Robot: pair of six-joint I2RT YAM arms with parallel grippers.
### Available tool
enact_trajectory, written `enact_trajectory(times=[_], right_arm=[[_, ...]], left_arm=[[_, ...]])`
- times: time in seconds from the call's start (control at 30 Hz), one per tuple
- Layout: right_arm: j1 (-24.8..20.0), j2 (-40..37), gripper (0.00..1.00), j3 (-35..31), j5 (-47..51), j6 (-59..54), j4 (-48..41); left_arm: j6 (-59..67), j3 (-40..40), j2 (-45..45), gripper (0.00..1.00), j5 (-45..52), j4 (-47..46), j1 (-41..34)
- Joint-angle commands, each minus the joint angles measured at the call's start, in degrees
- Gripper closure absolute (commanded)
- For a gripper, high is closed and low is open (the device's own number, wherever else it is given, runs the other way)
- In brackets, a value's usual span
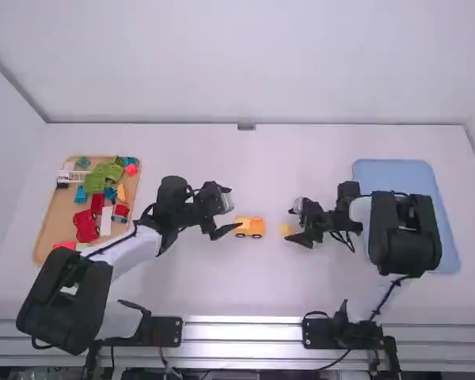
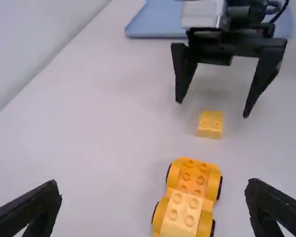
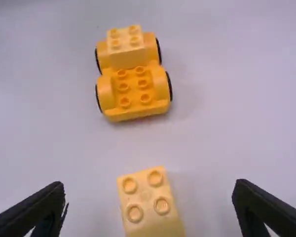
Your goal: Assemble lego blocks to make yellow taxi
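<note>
Loose yellow four-stud block (image 3: 150, 202) sits studs-up on the desk (image 1: 253, 289), near the wheeled taxi base (image 3: 133, 94). Right tool (image 3: 149, 185) released, fingers spread over the block; left tool (image 2: 154, 184) released too, by the base. Block: likely light, stiff, slick, hard to break. Pinch opposite side walls square, below studs; off-centre will probably twist it. Base may roll; brace its body.
</note>
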Motion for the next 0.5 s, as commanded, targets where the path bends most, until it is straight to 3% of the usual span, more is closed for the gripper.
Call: enact_trajectory(times=[0.0,0.23,0.33,0.37,0.47], right_arm=[[1.0,3.4,0.15,2.3,-1.4,-7.6,0.0],[1.0,8.5,0.25,3.7,-0.9,-7.7,1.7],[0.9,8.8,0.41,3.5,0.2,-8.3,1.4],[0.9,8.8,0.41,3.4,0.3,-8.3,1.4],[0.9,8.8,0.62,3.2,1.0,-8.3,1.4]], left_arm=[[-0.3,-0.9,-1.1,0.01,1.6,0.8,-0.1],[-0.4,-1.4,-1.1,0.01,1.7,1.3,-0.1],[-0.4,-1.4,-1.1,0.01,1.6,1.4,-0.1],[-0.4,-1.4,-1.1,0.01,1.6,1.4,-0.1],[-0.4,-1.4,-1.1,0.01,1.8,1.4,-0.2]])
